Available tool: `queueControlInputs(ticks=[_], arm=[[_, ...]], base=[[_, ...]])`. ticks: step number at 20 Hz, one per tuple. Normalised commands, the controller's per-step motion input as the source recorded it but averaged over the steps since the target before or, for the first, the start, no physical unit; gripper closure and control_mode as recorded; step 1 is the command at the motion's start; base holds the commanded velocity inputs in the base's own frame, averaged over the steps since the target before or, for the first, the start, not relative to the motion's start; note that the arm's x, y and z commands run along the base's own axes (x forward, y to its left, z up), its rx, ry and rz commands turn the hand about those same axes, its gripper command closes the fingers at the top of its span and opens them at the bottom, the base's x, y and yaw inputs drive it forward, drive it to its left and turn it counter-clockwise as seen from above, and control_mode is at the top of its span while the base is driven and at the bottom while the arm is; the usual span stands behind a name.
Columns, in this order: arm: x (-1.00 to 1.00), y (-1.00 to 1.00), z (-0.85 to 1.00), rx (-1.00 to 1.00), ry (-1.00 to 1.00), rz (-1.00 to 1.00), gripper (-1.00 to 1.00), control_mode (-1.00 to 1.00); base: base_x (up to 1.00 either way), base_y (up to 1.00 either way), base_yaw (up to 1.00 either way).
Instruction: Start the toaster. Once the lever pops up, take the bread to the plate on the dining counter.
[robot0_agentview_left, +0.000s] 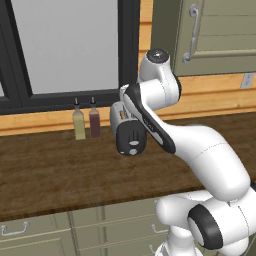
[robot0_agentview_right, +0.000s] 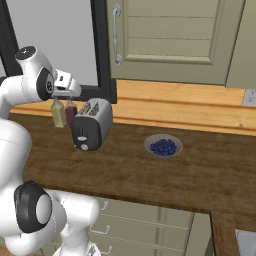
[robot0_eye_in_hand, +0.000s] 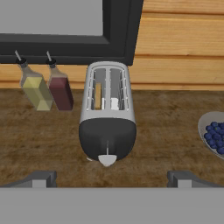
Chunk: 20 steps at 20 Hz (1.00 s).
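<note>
A: Surface, room?
B: Dark wood bench (robot0_agentview_right: 150, 175), window (robot0_agentview_right: 50, 35) upper left, toaster (robot0_agentview_right: 91, 123) left of centre, bread (robot0_eye_in_hand: 98, 95) in its slot, blueberry bowl (robot0_agentview_right: 163, 146) mid-frame.
A: Hand?
B: Hand (robot0_eye_in_hand: 112, 178) spread, empty, above the toaster's black end.

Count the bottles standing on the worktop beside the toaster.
2. A yellowish bottle and a dark red bottle stand side by side against the back wall below the window, just left of the toaster in the hand view. None appear hidden.
</note>
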Motion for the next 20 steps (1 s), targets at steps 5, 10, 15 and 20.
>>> queueControlInputs(ticks=[5,10,15,20], arm=[[0.00,0.00,0.00,0.00,0.00,0.00,-1.00,-1.00],[0.00,0.00,0.00,0.00,0.00,0.00,-1.00,-1.00],[0.00,0.00,0.00,0.00,0.00,0.00,-1.00,-1.00],[0.00,0.00,0.00,0.00,0.00,0.00,-1.00,-1.00]], base=[[0.00,0.00,0.00],[0.00,0.00,0.00],[0.00,0.00,0.00],[0.00,0.00,0.00]])
